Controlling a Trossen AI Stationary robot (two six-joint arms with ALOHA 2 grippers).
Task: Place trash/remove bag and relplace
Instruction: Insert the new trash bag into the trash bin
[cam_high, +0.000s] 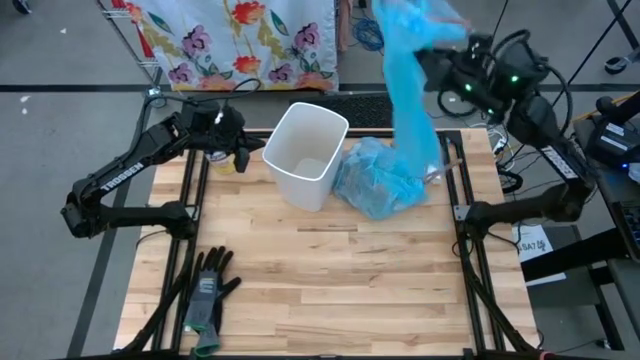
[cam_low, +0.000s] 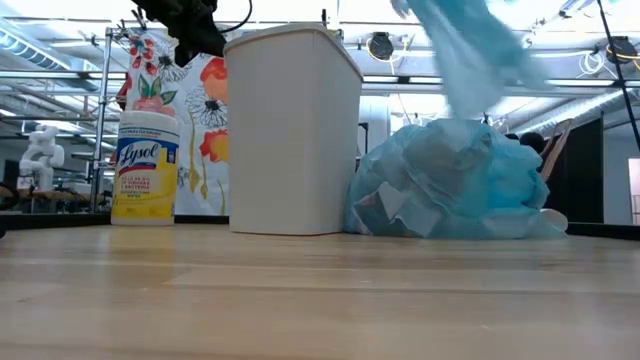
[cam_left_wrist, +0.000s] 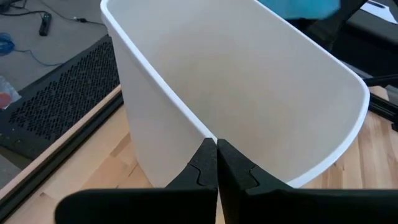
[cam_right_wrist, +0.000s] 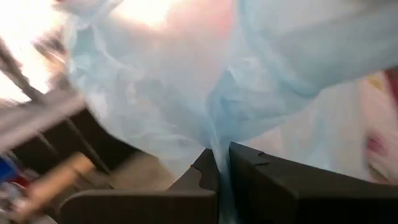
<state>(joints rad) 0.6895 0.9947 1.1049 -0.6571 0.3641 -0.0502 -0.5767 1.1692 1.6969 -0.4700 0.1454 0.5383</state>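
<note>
A white bin (cam_high: 305, 155) stands upright mid-table, and my left gripper (cam_high: 258, 147) is shut at its left rim. Right of the bin a filled blue bag (cam_high: 375, 180) rests on the table, with crumpled trash (cam_low: 400, 200) showing through its film. My right gripper (cam_high: 438, 55) is raised high over the far right, shut on a long stretch of blue bag film (cam_high: 410, 100). The film hangs down to the filled bag. I cannot tell whether it is that bag's neck or a separate bag. My left gripper holds nothing between its two shut fingers, just outside the bin's thin rim. It comes slanting down from the table's left. The bin stands with its base on the table. My right gripper pinches gathered blue film (cam_right_wrist: 219, 146) between its fingers, held about level. Layers or edge, I cannot tell. The film (cam_low: 470, 60) hangs below it, its lower end at the filled bag's top (cam_low: 465, 118).
A yellow Lysol wipes tub (cam_low: 145, 165) stands left of the bin, under my left arm. A pair of black-and-grey gloves (cam_high: 210, 290) lies near the front left. Bare wood spans the table's near half (cam_high: 340, 290). A flowered cloth (cam_high: 240, 40) hangs beyond the far edge.
</note>
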